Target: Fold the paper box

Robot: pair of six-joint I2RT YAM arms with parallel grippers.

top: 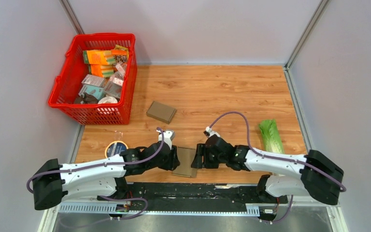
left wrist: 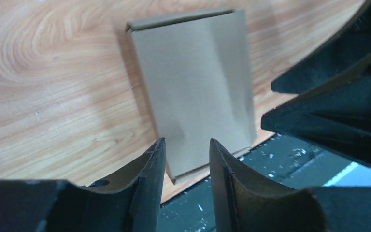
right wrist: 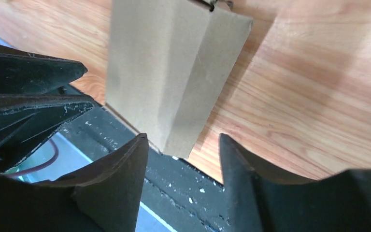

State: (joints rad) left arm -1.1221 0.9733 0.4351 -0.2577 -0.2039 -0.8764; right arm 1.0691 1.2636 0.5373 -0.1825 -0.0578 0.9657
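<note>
A flat brown paper box point(top: 186, 162) lies on the wooden table at its near edge, one end just short of the black rail. It shows in the left wrist view point(left wrist: 198, 82) and the right wrist view point(right wrist: 164, 72). My left gripper point(top: 175, 159) is at the box's left side, open and empty, its fingertips point(left wrist: 157, 150) just short of the box's near corner. My right gripper point(top: 196, 157) is at the box's right side, open and empty, its fingertips point(right wrist: 140, 145) straddling the box's near corner without touching it.
A second brown box point(top: 161, 111), folded shut, lies farther back. A red basket point(top: 60, 96) of packaged goods stands at the back left. A cabbage point(top: 271, 136) lies at the right, a round tin point(top: 116, 148) at the left. A black rail point(top: 198, 191) runs along the near edge.
</note>
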